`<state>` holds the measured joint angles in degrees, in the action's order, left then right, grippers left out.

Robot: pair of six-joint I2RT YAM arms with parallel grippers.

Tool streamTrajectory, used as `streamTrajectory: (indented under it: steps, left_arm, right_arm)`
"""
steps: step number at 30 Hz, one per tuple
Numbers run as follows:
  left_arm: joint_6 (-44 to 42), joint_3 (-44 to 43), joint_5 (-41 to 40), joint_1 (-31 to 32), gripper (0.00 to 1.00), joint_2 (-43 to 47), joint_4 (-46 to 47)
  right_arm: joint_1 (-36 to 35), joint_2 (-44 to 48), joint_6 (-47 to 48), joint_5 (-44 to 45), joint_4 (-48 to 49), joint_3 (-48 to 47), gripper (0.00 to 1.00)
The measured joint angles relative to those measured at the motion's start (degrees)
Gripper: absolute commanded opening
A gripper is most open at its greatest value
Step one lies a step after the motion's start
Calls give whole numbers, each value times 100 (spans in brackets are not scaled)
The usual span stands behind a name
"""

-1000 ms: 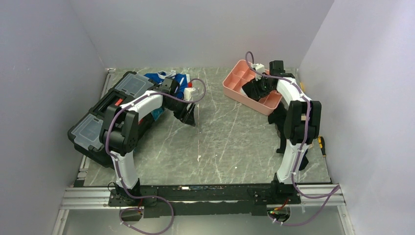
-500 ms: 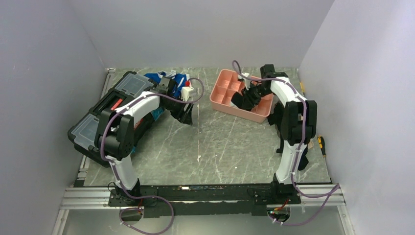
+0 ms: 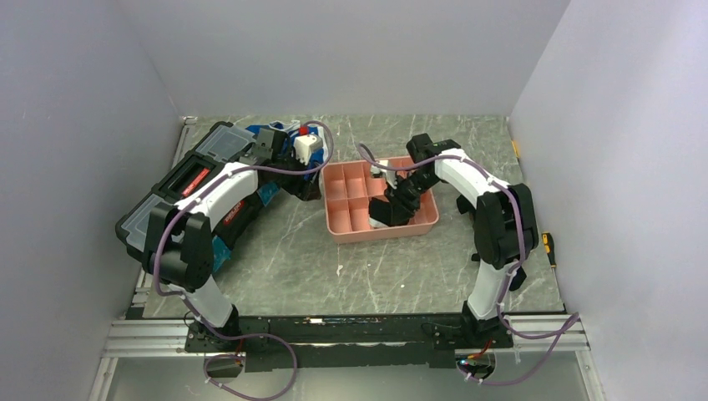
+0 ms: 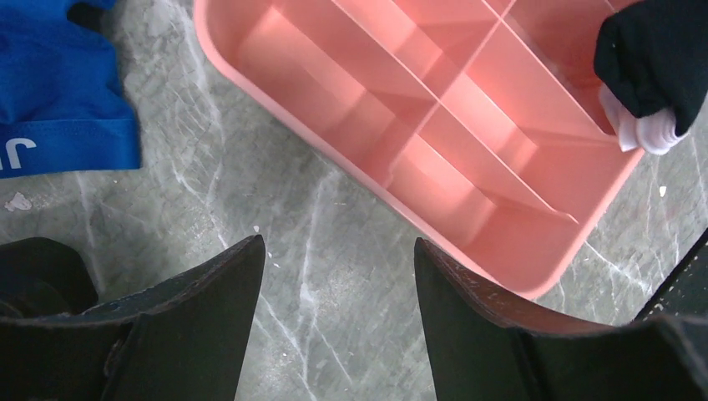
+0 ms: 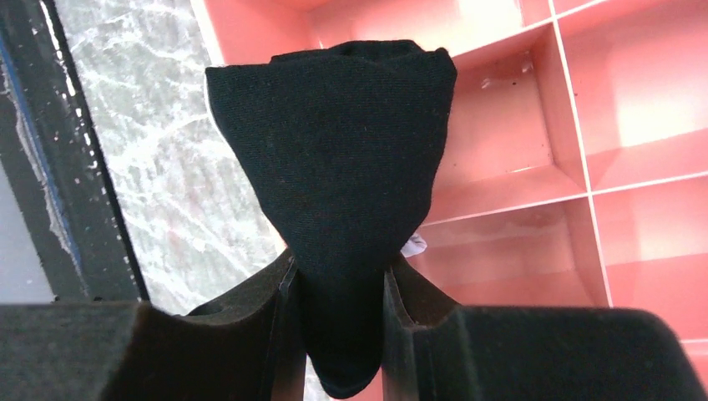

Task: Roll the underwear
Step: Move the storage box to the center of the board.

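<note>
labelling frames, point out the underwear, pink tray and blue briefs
underwear (image 5: 334,167), right wrist view, bunched middle
pink tray (image 4: 334,83), left wrist view, bare compartment
blue briefs (image 4: 58,75), left wrist view, body fabric

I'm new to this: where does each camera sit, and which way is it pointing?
Top external: above and behind the arm bases, looking down on the table; both arms show.
Left wrist: on the left arm, looking down past the open left gripper at the pink tray.
Right wrist: on the right arm, looking down past the right gripper, shut on the underwear.
Shared: all three see tray and underwear.
</note>
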<state>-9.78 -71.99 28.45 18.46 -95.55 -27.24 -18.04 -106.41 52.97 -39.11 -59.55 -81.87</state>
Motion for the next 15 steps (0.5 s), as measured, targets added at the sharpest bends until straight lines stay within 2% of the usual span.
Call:
streamTrajectory:
  steps: [7,15]
  left_arm:
    - [328,2,26,0,71,-57,216]
    - [568,0,118,11,69,-560,433]
  right_arm:
    - [33,234,-472,289,-57,98,0]
    - [50,1095,-2124,1340,916,260,0]
